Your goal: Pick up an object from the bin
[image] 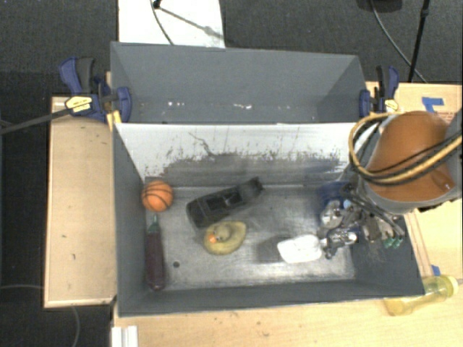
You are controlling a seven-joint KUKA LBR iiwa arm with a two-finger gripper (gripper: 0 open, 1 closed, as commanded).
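The grey metal bin [137, 295] is the biggest thing here, its floor scuffed and mostly bare. The arm comes in over the right wall, with a rounded orange cover [409, 157] and looped cables on its wrist. Its gripper [334, 241] hangs low over the near right part of the floor. From where I stand I can't tell whether the claw is open or closed, and nothing shows held in it.

A black blocky stapler-like tool [223, 201] lies slantwise near the middle, towards the far wall. A dark maroon tube with a green tip [154, 255] lies along the left wall, pointing near to far. A flat white rounded piece [299, 249] lies on the near right floor, just left of the gripper and nearest to it of all the things. I can't tell whether the two touch. A yellow rubber duck [225, 237] sits just near of the black tool. A small orange ball [157, 195] rests by the left wall, just beyond the tube's tip.
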